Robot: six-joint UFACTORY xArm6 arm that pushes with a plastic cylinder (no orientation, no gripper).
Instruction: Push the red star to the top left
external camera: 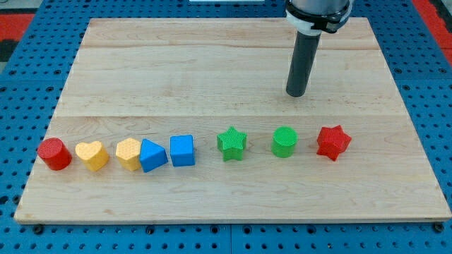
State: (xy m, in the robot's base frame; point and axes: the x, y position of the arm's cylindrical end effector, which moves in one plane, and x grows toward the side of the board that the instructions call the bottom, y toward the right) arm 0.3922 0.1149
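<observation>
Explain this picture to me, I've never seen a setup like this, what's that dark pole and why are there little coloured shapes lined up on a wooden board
This is one camera picture, looking down at an angle onto a wooden board that lies on a blue pegboard table. The dark pole is the end of a robot arm. It has no claw and holds nothing; it only pushes things by sliding its lower end, my tip, along the board.

The shapes are small blocks in a row across the board. From the view's left: a red cylinder, a yellow heart, a second yellow block touching a blue triangle, a blue cube, a green star, a green cylinder and a red star.

My tip stands above the row in the view, nearest the green cylinder and red star, touching no block. The job is to push the red star to the top left.
</observation>
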